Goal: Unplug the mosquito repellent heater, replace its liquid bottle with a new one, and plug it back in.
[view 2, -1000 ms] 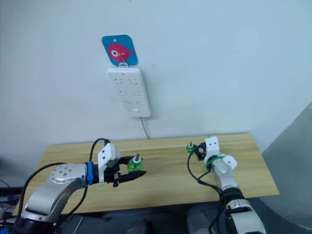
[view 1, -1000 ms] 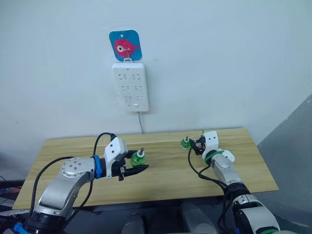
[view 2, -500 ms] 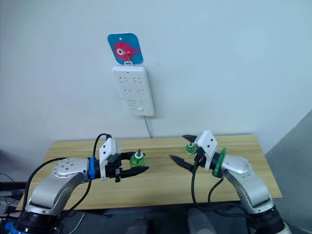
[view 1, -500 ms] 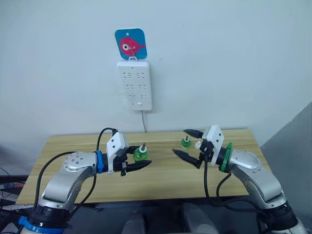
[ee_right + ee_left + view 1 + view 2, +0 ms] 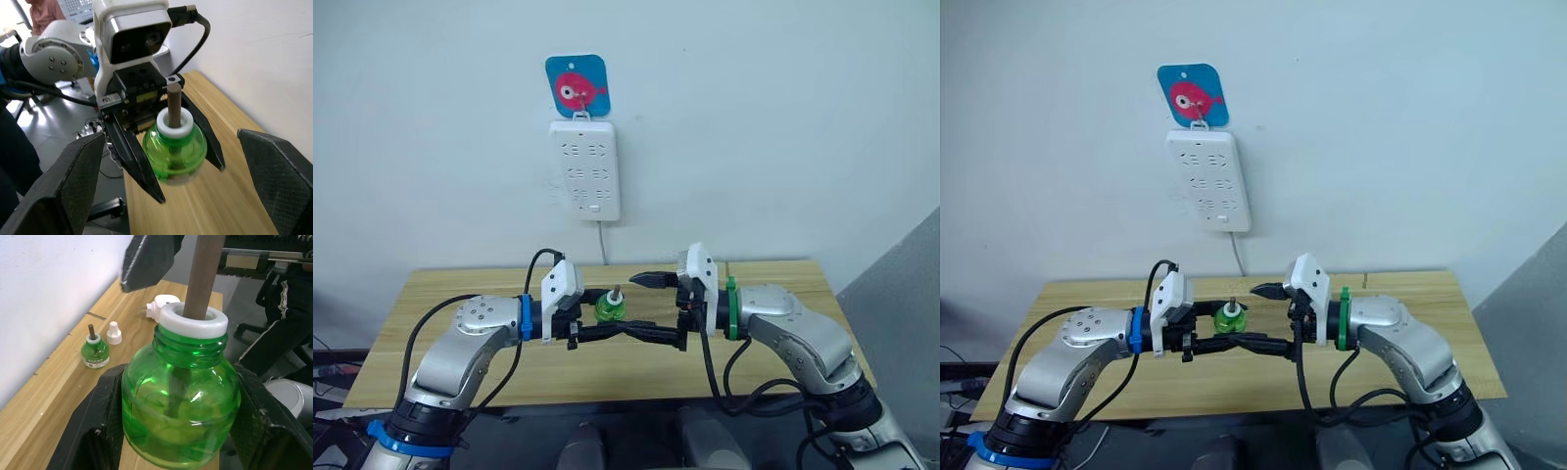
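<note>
**Left eye view: bottle held between two facing grippers**

Left eye view: at frame centre the left gripper [image 5: 607, 331] grips a green bottle [image 5: 610, 310], wick upright. The right gripper [image 5: 641, 305] faces it from the right, spread wide, one finger above the bottle and one below, tips almost meeting the left fingers. The power strip [image 5: 586, 170] hangs on the wall, upper centre, with nothing plugged in.

Right eye view: same layout; the bottle sits centre frame, just left of the right gripper's open fingers, over the table [image 5: 1410, 343].

Left wrist view: the bottle fills the lower centre, clamped at its belly. The mosquito repellent heater [image 5: 161, 303] lies on the table, upper centre, with a second bottle [image 5: 95, 352] and a white cap [image 5: 114, 333] at left.

Right wrist view: the bottle stands straight ahead between the wide fingers, long axis vertical. A handover looks likely; the right arm is the free one.
</note>
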Tool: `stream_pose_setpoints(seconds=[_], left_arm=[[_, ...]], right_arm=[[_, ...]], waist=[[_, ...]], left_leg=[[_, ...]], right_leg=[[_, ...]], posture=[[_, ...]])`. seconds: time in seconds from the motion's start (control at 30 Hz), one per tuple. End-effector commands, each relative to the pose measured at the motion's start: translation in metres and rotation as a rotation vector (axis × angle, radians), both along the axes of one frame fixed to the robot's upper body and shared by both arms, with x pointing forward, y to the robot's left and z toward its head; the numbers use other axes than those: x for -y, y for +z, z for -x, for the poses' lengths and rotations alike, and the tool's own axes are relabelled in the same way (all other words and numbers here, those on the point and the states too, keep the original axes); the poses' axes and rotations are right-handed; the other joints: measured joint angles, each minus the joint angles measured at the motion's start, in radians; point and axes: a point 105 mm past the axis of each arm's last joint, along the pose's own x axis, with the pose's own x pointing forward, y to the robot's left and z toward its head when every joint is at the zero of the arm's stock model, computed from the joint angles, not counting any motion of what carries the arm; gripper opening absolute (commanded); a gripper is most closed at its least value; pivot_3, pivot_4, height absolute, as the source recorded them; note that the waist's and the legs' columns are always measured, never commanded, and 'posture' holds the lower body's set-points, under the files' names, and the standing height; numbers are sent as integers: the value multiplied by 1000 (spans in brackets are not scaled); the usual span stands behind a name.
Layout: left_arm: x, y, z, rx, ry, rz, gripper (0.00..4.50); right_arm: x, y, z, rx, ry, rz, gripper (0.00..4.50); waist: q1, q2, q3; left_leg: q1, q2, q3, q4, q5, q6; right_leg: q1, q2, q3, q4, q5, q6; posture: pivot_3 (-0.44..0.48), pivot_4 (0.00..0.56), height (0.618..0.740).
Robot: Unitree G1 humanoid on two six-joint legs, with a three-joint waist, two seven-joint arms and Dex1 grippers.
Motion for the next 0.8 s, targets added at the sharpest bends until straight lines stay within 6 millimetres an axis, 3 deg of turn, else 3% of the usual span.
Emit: stream_pose_setpoints(seconds=[0.03, 0.13, 0.23, 0.47, 0.53, 0.8], left_arm=[[10, 12, 6, 48, -53, 39, 2406], [12, 13, 7, 51, -63, 47, 2406], [13, 14, 7, 53, -65, 52, 2406], [14, 14, 6, 56, -69, 61, 2406], [14, 14, 6, 56, -70, 65, 2405], [17, 22, 6, 35, -80, 135, 2394]], right_arm=[[-9, 10, 3, -4, 53, -44, 4500], [-12, 9, 2, -19, 66, -47, 4500], [-13, 9, 2, -23, 79, -44, 3916], [-14, 8, 0, -10, 75, -42, 1326], [-14, 9, 0, -4, 75, -40, 828], [-10, 19, -5, 24, 53, -70, 834]], waist=[[0, 0, 0], [0, 0, 0], [-1, 0, 0], [-2, 0, 0], [-2, 0, 0], [-11, 0, 0]], left_leg=[[0, 0, 0, 0, 0, 0], [0, 0, 0, 0, 0, 0], [0, 0, 0, 0, 0, 0], [0, 0, 0, 0, 0, 0], [0, 0, 0, 0, 0, 0], [0, 0, 0, 0, 0, 0]], right_leg=[[0, 0, 0, 0, 0, 0], [0, 0, 0, 0, 0, 0], [0, 0, 0, 0, 0, 0], [0, 0, 0, 0, 0, 0], [0, 0, 0, 0, 0, 0], [0, 0, 0, 0, 0, 0]], posture=[[-158, 114, 692], [-156, 112, 692], [-154, 110, 692], [-156, 104, 692], [-156, 104, 692], [-163, 92, 692]])
